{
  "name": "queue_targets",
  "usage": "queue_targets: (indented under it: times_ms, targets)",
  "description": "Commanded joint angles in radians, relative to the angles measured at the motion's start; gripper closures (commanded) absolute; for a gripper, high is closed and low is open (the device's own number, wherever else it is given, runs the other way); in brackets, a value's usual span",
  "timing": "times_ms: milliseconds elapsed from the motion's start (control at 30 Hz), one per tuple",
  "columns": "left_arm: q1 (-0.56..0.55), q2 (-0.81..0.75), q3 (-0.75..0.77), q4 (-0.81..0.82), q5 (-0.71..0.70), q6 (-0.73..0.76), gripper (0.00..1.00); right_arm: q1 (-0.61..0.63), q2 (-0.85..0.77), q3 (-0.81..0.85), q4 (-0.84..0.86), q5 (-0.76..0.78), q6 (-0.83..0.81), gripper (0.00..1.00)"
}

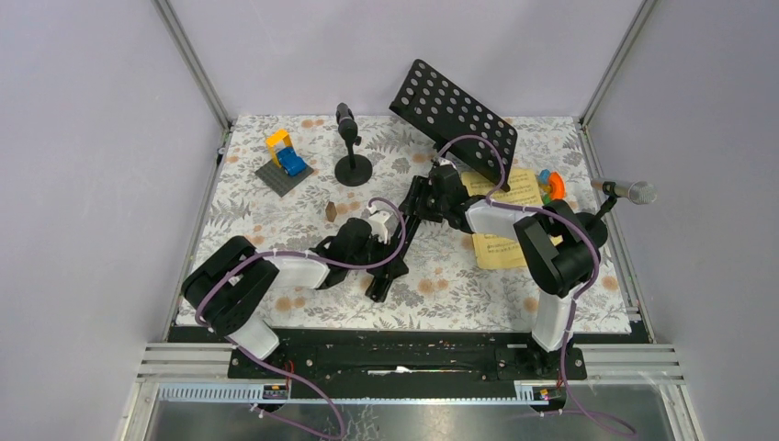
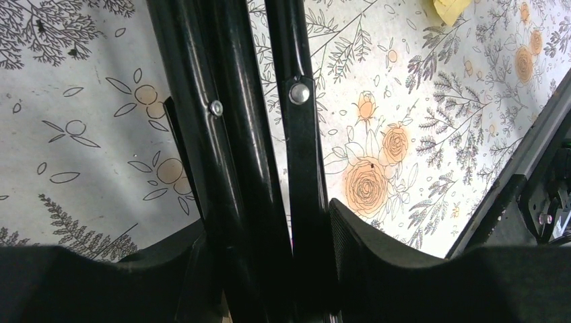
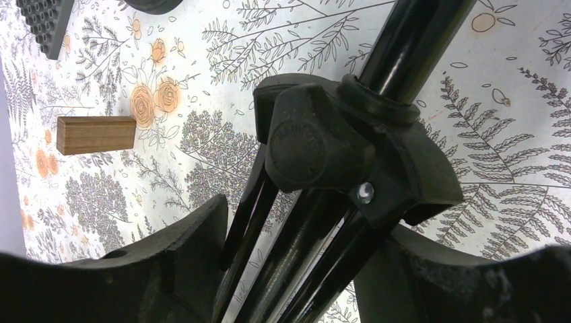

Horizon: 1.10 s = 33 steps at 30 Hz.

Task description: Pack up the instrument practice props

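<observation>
1. Seen from overhead, a table covered in a floral cloth (image 1: 276, 230) holds a black music stand (image 1: 454, 114) lying on its side. It runs diagonally across the middle of the frame. Its perforated rack is at upper centre, and its folded tripod legs (image 1: 386, 276) point toward lower centre.
2. The left gripper (image 1: 384, 246) reaches in from the lower left. In its wrist view, the left gripper (image 2: 269, 269) has its two fingers pressed against either side of the bundled tripod legs (image 2: 236, 155), clamped tight on them.
3. The right gripper (image 1: 432, 197) reaches in from the lower right, higher up the stand. In its wrist view, the right gripper (image 3: 296, 282) has both fingers snug against the tubes just below the stand's collar and round clamp knob (image 3: 316, 145), so it too grips the stand.
4. Yellow sheet-music pages (image 1: 505, 216) lie flat at centre right, partly under the right arm.
5. A black microphone (image 1: 346, 119) stands upright on a short post with a disc base (image 1: 354, 170), at upper centre, left of the rack.
6. A silver microphone (image 1: 631, 191) sits at the far right edge of the table. What supports it is hard to make out.
7. A yellow-and-blue block build (image 1: 285, 154) rests on a grey baseplate at upper left.
8. A small wooden block (image 1: 331, 210) stands below the black microphone, near the left gripper.
9. A small orange, green and blue plastic toy (image 1: 549, 186) lies just beside the pages' upper right corner.
</observation>
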Motion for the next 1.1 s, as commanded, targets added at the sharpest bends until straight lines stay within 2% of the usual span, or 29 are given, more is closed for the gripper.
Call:
queue_targets:
  times_ms: [0, 67, 133, 200, 300, 400, 633, 967, 1000, 1067]
  targets:
    - [-0.027, 0.023, 0.013, 0.072, 0.086, 0.110, 0.94, -0.013, 0.070, 0.068, 0.176, 0.078, -0.238, 1.00]
    - [-0.026, 0.008, -0.009, 0.074, 0.068, 0.100, 0.86, -0.013, 0.065, 0.032, 0.183, 0.096, -0.234, 1.00]
    - [-0.026, -0.010, -0.038, 0.083, 0.040, 0.082, 0.73, -0.014, 0.052, -0.006, 0.193, 0.108, -0.234, 1.00]
    - [-0.027, -0.032, -0.063, 0.085, 0.016, 0.065, 0.49, -0.012, 0.037, -0.039, 0.196, 0.105, -0.237, 1.00]
    - [-0.026, -0.065, -0.093, 0.082, -0.003, 0.048, 0.30, -0.012, 0.010, -0.084, 0.192, 0.088, -0.246, 1.00]
    - [-0.027, -0.113, -0.128, 0.077, -0.038, 0.025, 0.03, -0.012, -0.017, -0.130, 0.194, 0.075, -0.259, 1.00]
    - [-0.028, -0.258, -0.129, -0.049, -0.140, -0.004, 0.01, -0.008, -0.051, -0.154, 0.137, 0.023, -0.273, 1.00]
    - [-0.026, -0.621, -0.099, -0.330, -0.348, -0.008, 0.01, 0.009, -0.177, -0.255, 0.138, 0.032, -0.248, 0.97]
    - [-0.027, -0.650, -0.097, -0.349, -0.372, -0.008, 0.01, 0.011, -0.188, -0.257, 0.131, 0.028, -0.247, 0.96]
    - [-0.027, -0.703, -0.104, -0.372, -0.404, -0.011, 0.01, 0.014, -0.201, -0.258, 0.131, 0.020, -0.242, 0.83]
